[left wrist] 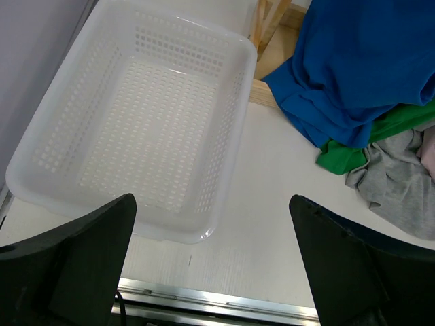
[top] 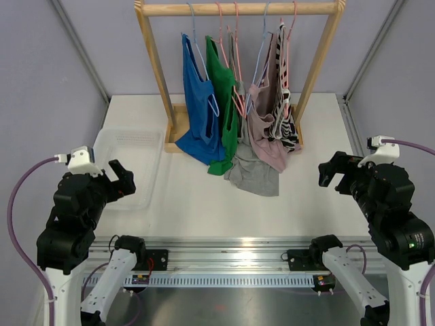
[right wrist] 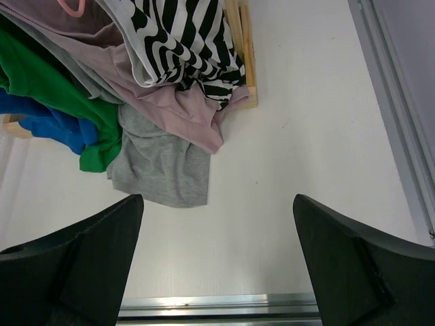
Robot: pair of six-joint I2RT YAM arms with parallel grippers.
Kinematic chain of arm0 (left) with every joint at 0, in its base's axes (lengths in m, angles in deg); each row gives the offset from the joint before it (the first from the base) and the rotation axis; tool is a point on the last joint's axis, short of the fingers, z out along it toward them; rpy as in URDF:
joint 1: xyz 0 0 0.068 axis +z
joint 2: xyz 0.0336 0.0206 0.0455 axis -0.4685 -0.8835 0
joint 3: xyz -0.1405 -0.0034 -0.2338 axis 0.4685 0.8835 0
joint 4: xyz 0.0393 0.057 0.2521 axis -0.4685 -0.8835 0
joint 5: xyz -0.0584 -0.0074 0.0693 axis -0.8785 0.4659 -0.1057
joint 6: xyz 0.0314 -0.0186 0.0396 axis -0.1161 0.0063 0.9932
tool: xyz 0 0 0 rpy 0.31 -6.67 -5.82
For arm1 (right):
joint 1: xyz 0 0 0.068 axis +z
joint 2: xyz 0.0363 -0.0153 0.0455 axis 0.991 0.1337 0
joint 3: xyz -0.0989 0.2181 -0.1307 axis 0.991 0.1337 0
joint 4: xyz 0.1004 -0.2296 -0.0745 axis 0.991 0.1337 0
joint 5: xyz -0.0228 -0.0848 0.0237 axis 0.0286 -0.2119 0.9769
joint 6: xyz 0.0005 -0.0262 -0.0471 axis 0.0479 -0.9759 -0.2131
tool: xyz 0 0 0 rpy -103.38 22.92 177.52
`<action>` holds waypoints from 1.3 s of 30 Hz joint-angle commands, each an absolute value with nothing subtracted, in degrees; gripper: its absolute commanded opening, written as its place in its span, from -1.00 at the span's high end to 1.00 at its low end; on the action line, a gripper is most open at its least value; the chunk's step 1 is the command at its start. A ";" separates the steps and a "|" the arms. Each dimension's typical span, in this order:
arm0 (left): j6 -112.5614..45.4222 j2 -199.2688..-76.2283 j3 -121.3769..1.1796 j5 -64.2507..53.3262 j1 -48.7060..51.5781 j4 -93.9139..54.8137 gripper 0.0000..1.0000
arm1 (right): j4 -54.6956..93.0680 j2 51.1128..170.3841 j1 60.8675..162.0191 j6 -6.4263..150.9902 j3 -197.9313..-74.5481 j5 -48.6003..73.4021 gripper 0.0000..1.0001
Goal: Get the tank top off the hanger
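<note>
Several tank tops hang on hangers from a wooden rack point(top: 238, 9): blue point(top: 197, 109), green point(top: 223, 102), grey point(top: 253, 171), mauve point(top: 265, 115) and black-and-white striped point(top: 285, 102). Their hems trail onto the table. My left gripper point(top: 117, 180) is open and empty at the near left, above the basket's near edge. My right gripper point(top: 335, 170) is open and empty at the near right, well short of the clothes. The left wrist view shows the blue top point(left wrist: 360, 61). The right wrist view shows the striped top point(right wrist: 183, 41) and the grey one point(right wrist: 163, 163).
A white perforated plastic basket point(top: 132, 146) stands left of the rack; it is empty in the left wrist view point(left wrist: 136, 122). The rack's wooden base point(right wrist: 241, 61) frames the clothes. A metal rail point(top: 231, 248) runs along the table's near edge.
</note>
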State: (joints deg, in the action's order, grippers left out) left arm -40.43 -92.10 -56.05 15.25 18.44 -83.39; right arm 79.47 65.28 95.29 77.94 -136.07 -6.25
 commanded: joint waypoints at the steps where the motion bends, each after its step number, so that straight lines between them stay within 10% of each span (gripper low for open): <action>1: -40.71 -93.19 -56.92 12.47 18.18 -80.10 -0.98 | 75.28 65.44 95.68 78.03 -135.93 -6.05 -0.99; 13: -44.23 -94.42 -55.52 3.70 18.18 -76.32 -0.98 | 67.72 86.51 95.59 76.28 -155.39 1.87 -0.96; 39: -40.01 -96.71 -51.04 -2.04 18.18 -74.92 -0.98 | 72.12 136.01 96.90 71.80 -205.54 6.34 0.02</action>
State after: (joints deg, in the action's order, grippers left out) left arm -41.23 -96.25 -51.48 -0.38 18.44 -77.62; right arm 72.06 135.49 95.51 72.78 -202.53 4.86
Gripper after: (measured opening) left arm 0.987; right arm 0.494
